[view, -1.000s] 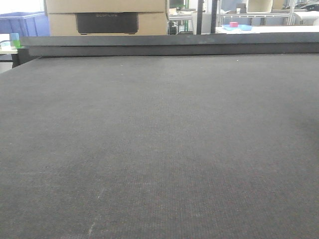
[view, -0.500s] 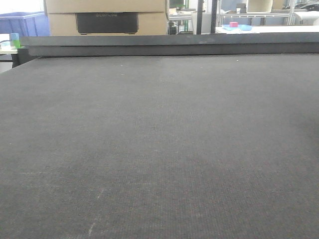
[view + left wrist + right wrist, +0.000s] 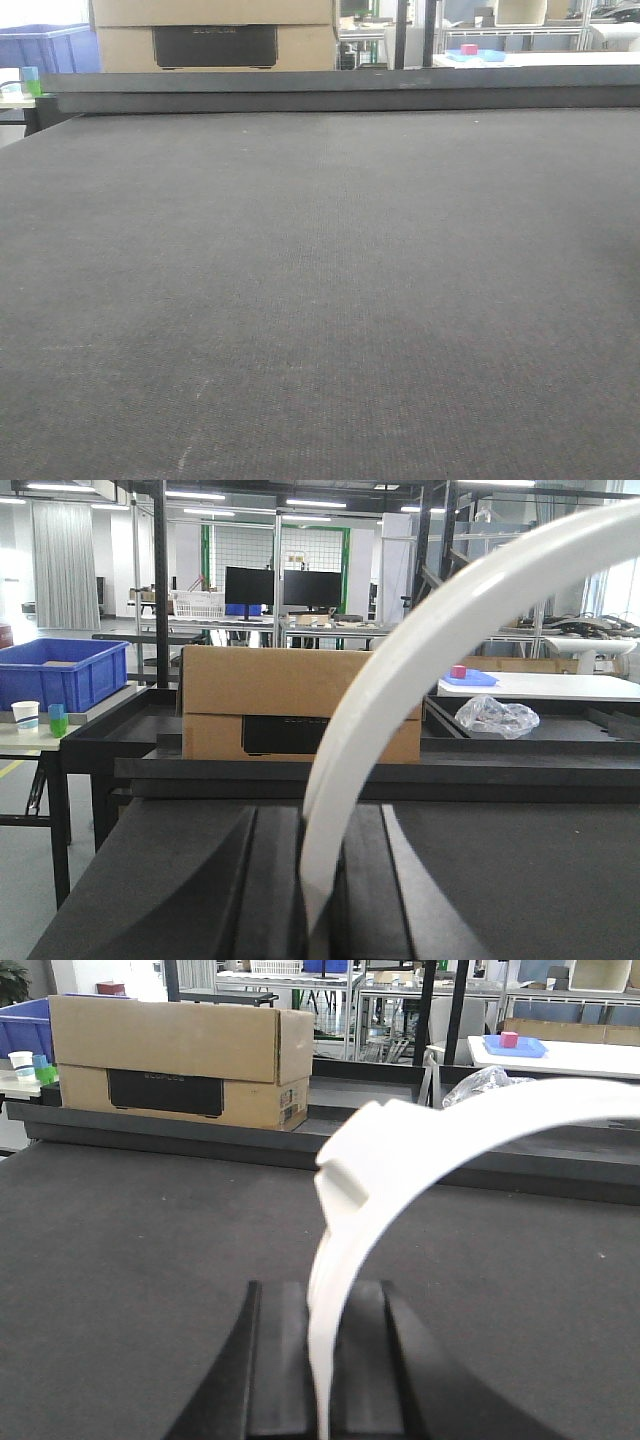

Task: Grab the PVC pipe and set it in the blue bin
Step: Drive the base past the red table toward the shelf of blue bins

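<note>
With the small off-white PVC pipe in no view, and the left end effector point(image 3: 318, 815) and right end effector point(image 3: 318, 1290) closed, the likely light, stiff, slick pipe wants a mid-body pinch.

A cardboard box point(image 3: 300, 705) is sitting behind the dark table point(image 3: 320, 300); monitors point(image 3: 250, 585) are standing beyond it (ceiling strip lights point(image 3: 315, 502) are glowing above).

The only lettering stands on the dark panel point(image 3: 214, 45) set into the cardboard box point(image 3: 215, 12). It is a faint row of tone-on-tone capitals that seems to read "ECOFLOW". Both wrist views show it too dimly to read.
</note>
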Available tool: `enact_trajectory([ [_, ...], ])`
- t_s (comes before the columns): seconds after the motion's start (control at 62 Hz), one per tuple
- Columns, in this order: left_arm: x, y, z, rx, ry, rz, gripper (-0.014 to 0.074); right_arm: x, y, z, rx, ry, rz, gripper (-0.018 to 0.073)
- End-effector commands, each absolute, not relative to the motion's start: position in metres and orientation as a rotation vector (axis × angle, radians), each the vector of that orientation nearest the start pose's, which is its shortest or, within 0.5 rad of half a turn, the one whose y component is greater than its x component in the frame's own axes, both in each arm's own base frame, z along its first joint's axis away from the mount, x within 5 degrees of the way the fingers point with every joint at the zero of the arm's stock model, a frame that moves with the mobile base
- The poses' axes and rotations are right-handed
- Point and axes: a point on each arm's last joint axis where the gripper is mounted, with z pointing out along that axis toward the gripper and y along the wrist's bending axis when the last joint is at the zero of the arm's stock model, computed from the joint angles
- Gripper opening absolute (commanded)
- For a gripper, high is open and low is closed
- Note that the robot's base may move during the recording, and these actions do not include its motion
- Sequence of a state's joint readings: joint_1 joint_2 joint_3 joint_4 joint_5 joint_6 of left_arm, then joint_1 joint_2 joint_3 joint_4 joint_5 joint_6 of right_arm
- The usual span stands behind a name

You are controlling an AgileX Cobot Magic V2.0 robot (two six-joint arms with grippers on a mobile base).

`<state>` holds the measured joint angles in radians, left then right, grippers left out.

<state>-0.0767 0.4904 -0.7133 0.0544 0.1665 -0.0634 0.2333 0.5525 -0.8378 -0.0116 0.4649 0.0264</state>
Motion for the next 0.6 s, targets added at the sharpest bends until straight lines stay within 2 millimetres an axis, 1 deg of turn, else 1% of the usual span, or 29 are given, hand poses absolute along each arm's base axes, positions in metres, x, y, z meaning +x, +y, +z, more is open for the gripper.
enact_trajectory([
  [0.0, 0.0889, -0.0061, 0.4040, 0.044, 1.388, -0.062, -0.0111, 0.0926, 0.0215, 0.4102, -0.176, 1.623, 0.185, -0.0162],
  [0.581, 0.0889, -0.0061, 0.4040, 0.044, 1.388, -0.062, -0.0111, 0.0926, 0.0215, 0.4102, -0.176, 1.623, 0.185, -0.0162],
])
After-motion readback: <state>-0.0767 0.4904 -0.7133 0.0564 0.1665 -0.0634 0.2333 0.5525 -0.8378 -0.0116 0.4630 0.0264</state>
